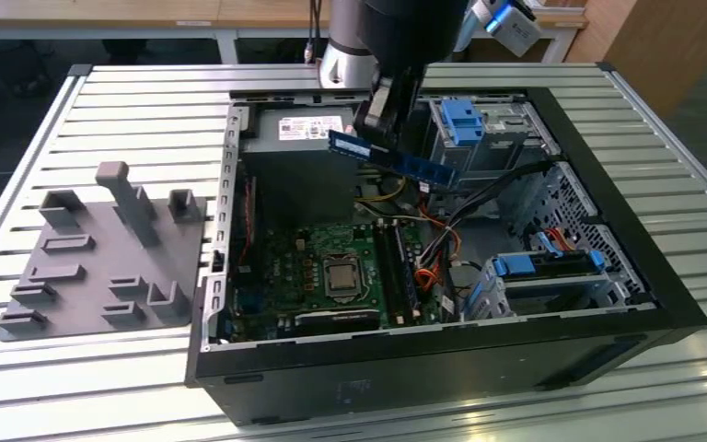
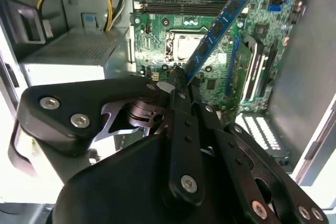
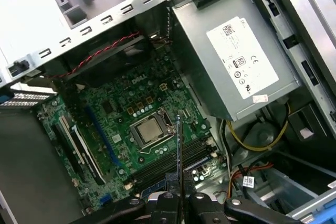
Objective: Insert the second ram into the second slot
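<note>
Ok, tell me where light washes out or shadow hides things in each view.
Exterior view: the slatted table is bright, the case interior beside the power supply lies in shadow. Second wrist view: white glare beyond the gripper, which is shut on the evenly lit second ram. First wrist view: washed-out white beyond the case wall.

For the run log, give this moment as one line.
gripper: shut on second ram | position: over motherboard | insertion: not done

Bright, even light falls on the slatted counter (image 1: pixel 144 101). The computer case (image 1: pixel 452 368) interior lies shadowed. Glare whitens the power supply (image 2: pixel 58 72) in the second wrist view.
</note>
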You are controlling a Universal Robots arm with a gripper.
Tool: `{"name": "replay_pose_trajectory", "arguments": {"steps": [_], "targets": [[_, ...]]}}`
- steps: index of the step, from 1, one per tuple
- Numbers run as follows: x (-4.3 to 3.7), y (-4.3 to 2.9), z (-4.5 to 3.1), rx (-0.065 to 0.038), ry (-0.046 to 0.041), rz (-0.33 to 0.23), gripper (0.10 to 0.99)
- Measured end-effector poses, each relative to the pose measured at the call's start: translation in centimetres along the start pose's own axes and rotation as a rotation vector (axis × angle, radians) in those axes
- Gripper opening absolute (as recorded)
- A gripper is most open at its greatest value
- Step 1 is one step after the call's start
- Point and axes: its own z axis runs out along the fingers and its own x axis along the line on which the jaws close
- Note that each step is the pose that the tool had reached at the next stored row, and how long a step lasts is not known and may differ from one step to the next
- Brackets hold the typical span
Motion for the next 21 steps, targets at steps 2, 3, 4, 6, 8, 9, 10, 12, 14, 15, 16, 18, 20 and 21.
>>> {"name": "replay_pose_trajectory", "arguments": {"steps": [2, 3, 4, 6, 8, 9, 10, 12, 14, 15, 16, 18, 20, 21], "targets": [[0.00, 0.00, 0.03, 0.000, -0.0014, 0.037, 0.137], [0.00, 0.00, 0.04, 0.001, -0.0020, 0.055, 0.137], [0.00, 0.00, 0.06, 0.001, -0.0027, 0.073, 0.137], [0.00, 0.00, 0.08, 0.001, -0.0040, 0.109, 0.137], [0.00, 0.00, 0.11, 0.002, -0.0052, 0.144, 0.137], [0.00, 0.00, 0.12, 0.002, -0.0057, 0.162, 0.137], [0.00, 0.00, 0.13, 0.002, -0.0062, 0.180, 0.137], [0.00, -0.01, 0.15, 0.003, -0.0073, 0.216, 0.137], [0.00, -0.01, 0.16, 0.003, -0.0084, 0.250, 0.137], [0.00, -0.01, 0.17, 0.003, -0.0089, 0.267, 0.137], [0.00, -0.01, 0.18, 0.004, -0.0094, 0.283, 0.137], [0.00, -0.01, 0.20, 0.004, -0.0105, 0.319, 0.137], [0.00, -0.01, 0.21, 0.005, -0.0115, 0.353, 0.137], [0.00, -0.01, 0.22, 0.005, -0.0121, 0.370, 0.137]]}}
